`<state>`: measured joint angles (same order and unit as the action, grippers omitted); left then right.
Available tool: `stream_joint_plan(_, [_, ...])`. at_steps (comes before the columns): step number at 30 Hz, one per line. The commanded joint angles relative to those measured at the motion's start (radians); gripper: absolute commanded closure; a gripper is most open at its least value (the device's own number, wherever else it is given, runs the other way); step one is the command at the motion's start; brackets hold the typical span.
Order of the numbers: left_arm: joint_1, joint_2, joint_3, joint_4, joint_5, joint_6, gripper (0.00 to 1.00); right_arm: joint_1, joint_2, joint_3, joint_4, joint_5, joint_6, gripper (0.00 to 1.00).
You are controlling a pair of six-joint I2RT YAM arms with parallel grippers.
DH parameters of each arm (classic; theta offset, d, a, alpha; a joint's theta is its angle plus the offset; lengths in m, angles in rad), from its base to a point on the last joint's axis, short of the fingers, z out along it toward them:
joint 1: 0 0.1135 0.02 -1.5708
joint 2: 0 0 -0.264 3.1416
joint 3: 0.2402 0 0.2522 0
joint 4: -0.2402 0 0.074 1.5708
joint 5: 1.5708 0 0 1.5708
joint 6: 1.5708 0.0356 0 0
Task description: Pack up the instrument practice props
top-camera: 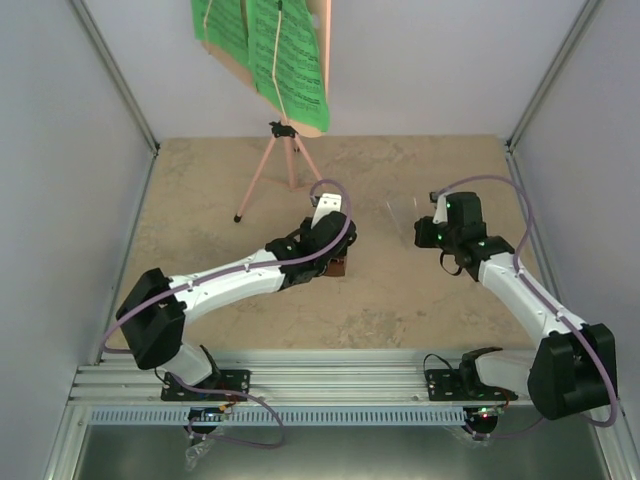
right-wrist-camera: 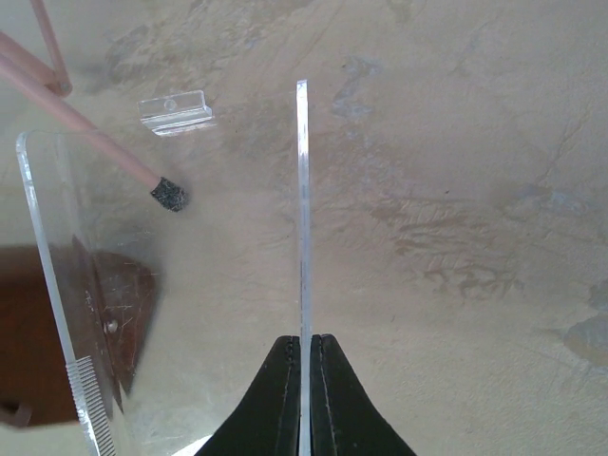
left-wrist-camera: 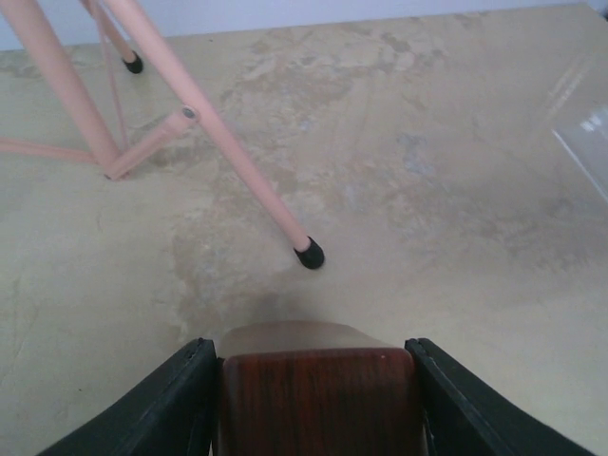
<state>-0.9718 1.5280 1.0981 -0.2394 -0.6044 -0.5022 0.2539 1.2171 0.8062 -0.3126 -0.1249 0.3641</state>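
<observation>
**Metronome gripped mid-table, clear panel pinched at the right**

The metronome (top-camera: 338,267) is seen standing near the middle of the table (top-camera: 420,300), between the near and far edges. It is grasped by the left claw (left-wrist-camera: 313,410): in the left wrist view the dark fingers (left-wrist-camera: 180,404) are pressed against both sides of the brown wood, whose base is rested on the table.

The stand (top-camera: 283,130) is set toward the far edge, left of centre, on its pink tripod legs. One black foot (left-wrist-camera: 309,254) is planted just beyond the metronome, apart from it. The green pages (top-camera: 285,60) are carried on the stand's desk, high above the far edge and partly cut off by the top of the overhead view.

The right claw (right-wrist-camera: 304,356) is clenched on the thin upright edge of a clear panel (right-wrist-camera: 302,190), right of the table's middle and nearer the right edge. A second clear wall (right-wrist-camera: 47,266) is seen just left of it; whether the two are joined cannot be told. Through that wall the brown metronome is made out, blurred. A small clear tab of the held cover is up off the table, seen near the tripod foot.
</observation>
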Motion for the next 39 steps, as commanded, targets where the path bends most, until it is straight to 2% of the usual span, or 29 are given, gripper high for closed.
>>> stream_joint_plan(1, [0.026,0.017,0.060,0.112,-0.031,-0.027,0.49,0.031,-0.030,-0.028,-0.006,-0.027,-0.013,1.00])
stream_joint_plan(7, [0.039,0.038,0.053,0.126,0.032,-0.041,0.36,0.101,-0.030,-0.041,0.005,-0.021,0.003,1.00])
stream_joint_plan(13, [0.040,-0.019,0.048,0.110,0.084,-0.033,0.07,0.156,-0.030,-0.024,-0.002,-0.014,0.013,1.00])
stream_joint_plan(15, [0.041,-0.067,0.038,0.104,0.092,-0.020,0.01,0.169,-0.035,-0.006,-0.020,-0.008,0.009,1.00])
stream_joint_plan(21, [0.065,-0.273,0.001,0.035,0.190,0.046,0.01,0.200,-0.088,0.045,-0.092,-0.021,-0.022,1.00])
stream_joint_plan(26, [0.139,-0.421,0.020,-0.079,0.435,0.048,0.01,0.265,-0.182,0.110,-0.150,-0.068,-0.139,1.00])
stream_joint_plan(30, [0.157,-0.486,0.042,-0.138,0.631,0.002,0.01,0.392,-0.228,0.152,-0.192,-0.040,-0.228,0.99])
stream_joint_plan(35, [0.162,-0.535,-0.006,-0.145,0.818,-0.118,0.01,0.532,-0.266,0.121,-0.151,-0.010,-0.307,1.00])
stream_joint_plan(39, [0.162,-0.551,-0.069,-0.160,0.864,-0.170,0.01,0.611,-0.263,0.098,-0.110,0.013,-0.335,1.00])
